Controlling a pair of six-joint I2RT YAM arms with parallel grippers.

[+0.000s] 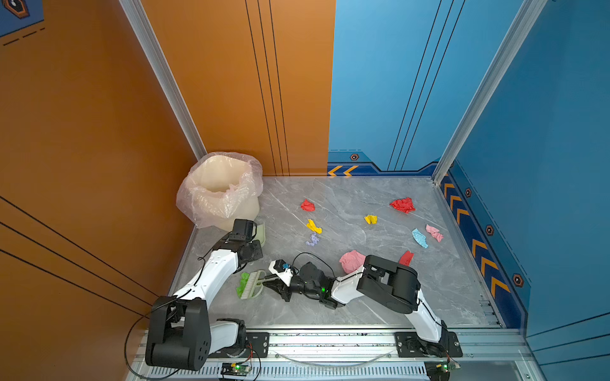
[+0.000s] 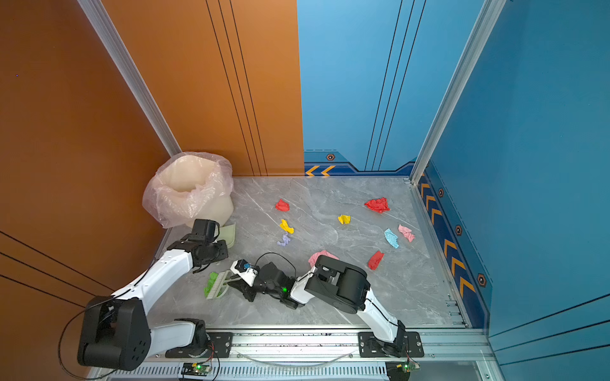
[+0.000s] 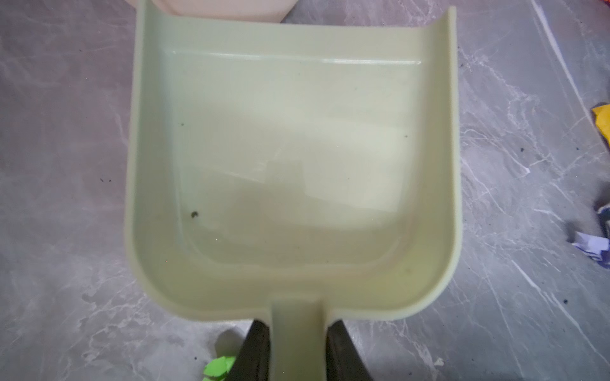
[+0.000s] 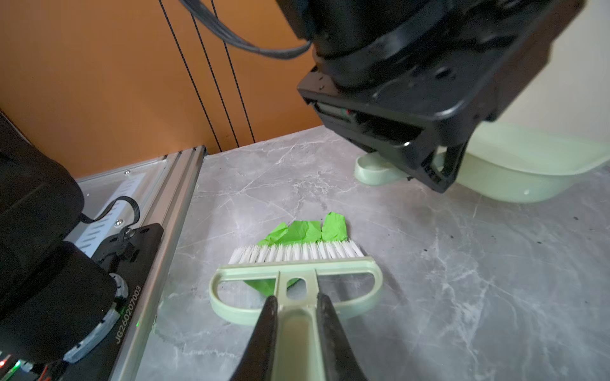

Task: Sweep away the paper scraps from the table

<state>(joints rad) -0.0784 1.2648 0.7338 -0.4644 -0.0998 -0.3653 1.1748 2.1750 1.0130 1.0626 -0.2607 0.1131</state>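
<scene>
**Both pincers clamped on their tools, a green scrap at the bristles**

From where I stand, the grey marble-patterned counter [image 1: 379,306] carries everything. The cream bin lined with a clear plastic bag [image 1: 221,188] stands just beyond the left pincer [image 3: 297,325]. That pincer's jaws are closed tight on the handle of the pale green plastic dustpan [image 3: 290,148]. The pan sits low on the counter, its open lip almost at the bin's base.

The right pincer [image 4: 298,298] reaches across toward the left one. It is clamped on the handle of the pale green hand brush with white bristles [image 4: 297,264], held low with the bristles pointing away from it. Right at the bristle tips, ahead of the right pincer, lies the bright green paper scrap [image 4: 307,229]. Part of it shows through the brush's open frame.

The other scraps lie well behind the right pincer, spread over the open counter. The big pink wad [image 1: 350,260] is beside that arm's elbow, with a flat red scrap [image 1: 406,258] just past it. Farthest off is the large red wad [image 1: 402,204]. The light blue scrap [image 1: 420,237] and small pink scrap [image 1: 434,233] lie close together. Off to the side of the left pincer's dustpan lie the small red wad [image 1: 307,205], the twisted yellow scrap [image 1: 313,226] and the lilac scrap [image 1: 312,239]. The small yellow scrap [image 1: 370,219] lies farther out.
</scene>
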